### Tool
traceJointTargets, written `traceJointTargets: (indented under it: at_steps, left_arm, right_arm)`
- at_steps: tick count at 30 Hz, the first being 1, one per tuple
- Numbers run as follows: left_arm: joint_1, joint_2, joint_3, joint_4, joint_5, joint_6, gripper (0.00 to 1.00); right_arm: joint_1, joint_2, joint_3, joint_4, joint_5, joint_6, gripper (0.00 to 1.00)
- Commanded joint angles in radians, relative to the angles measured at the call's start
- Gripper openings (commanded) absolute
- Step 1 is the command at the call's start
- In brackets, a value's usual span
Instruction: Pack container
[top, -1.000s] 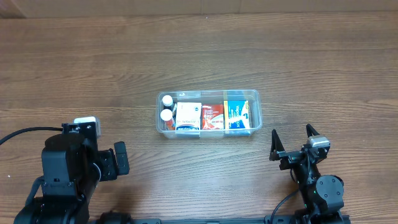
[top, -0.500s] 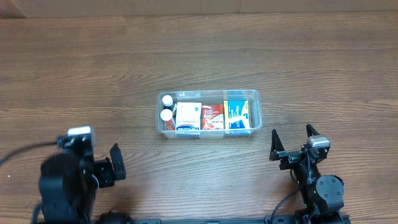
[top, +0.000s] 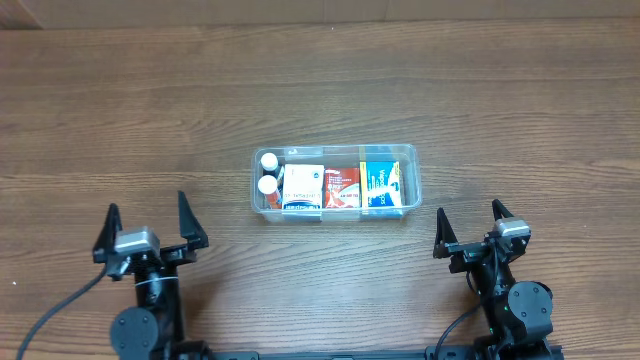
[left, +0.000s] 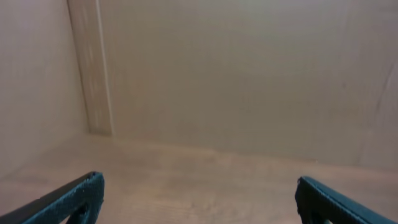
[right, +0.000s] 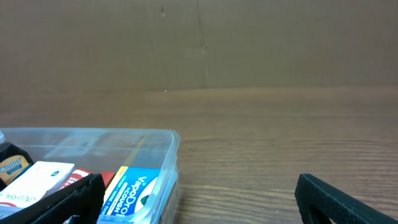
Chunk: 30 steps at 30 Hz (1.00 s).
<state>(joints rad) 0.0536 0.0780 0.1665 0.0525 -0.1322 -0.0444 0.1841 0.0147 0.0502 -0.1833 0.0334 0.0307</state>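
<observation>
The clear plastic container (top: 405, 153) sits mid-table. It holds two white-capped bottles (top: 268, 172), a white-and-blue box (top: 303, 187), a red box (top: 341, 187) and a blue-and-yellow box (top: 380, 185). My left gripper (top: 146, 227) is open and empty at the near left, well clear of the container. My right gripper (top: 470, 226) is open and empty at the near right, just in front of the container's right end. In the right wrist view the container (right: 171, 149) lies at lower left with the blue-and-yellow box (right: 127, 193) inside. The left wrist view shows mostly a pale wall beyond its fingers (left: 199, 202).
The wooden table (top: 520, 100) stretches all around the container. A pale wall and a post (left: 93, 68) stand beyond the table in the left wrist view.
My left arm has moved a little away from the near edge and turned, so its open fingers now point up the table. The right arm and the container have not moved.
</observation>
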Motion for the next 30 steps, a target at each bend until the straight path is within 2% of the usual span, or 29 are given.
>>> traceJointTargets:
  at_steps: [1, 6, 10, 14, 30]
  left_arm:
    - [0.006, -0.060, -0.105, 0.061, 0.003, 0.023, 1.00]
    - [0.006, -0.075, -0.163, 0.055, 0.095, 0.080, 1.00]
    - [0.006, -0.075, -0.163, -0.010, 0.178, 0.153, 1.00]
    - [0.006, -0.075, -0.163, -0.132, 0.185, 0.100, 1.00]
    - [0.006, -0.074, -0.162, -0.126, 0.185, 0.086, 1.00]
  right_arm:
    - [-0.002, -0.012, 0.001, 0.006, 0.007, 0.007, 1.00]
    - [-0.002, -0.012, 0.001, 0.006, 0.007, 0.007, 1.00]
    - [-0.002, -0.012, 0.001, 0.006, 0.007, 0.007, 1.00]
    - [-0.002, -0.012, 0.001, 0.006, 0.007, 0.007, 1.00]
    - [-0.002, -0.012, 0.001, 0.006, 0.007, 0.007, 1.00]
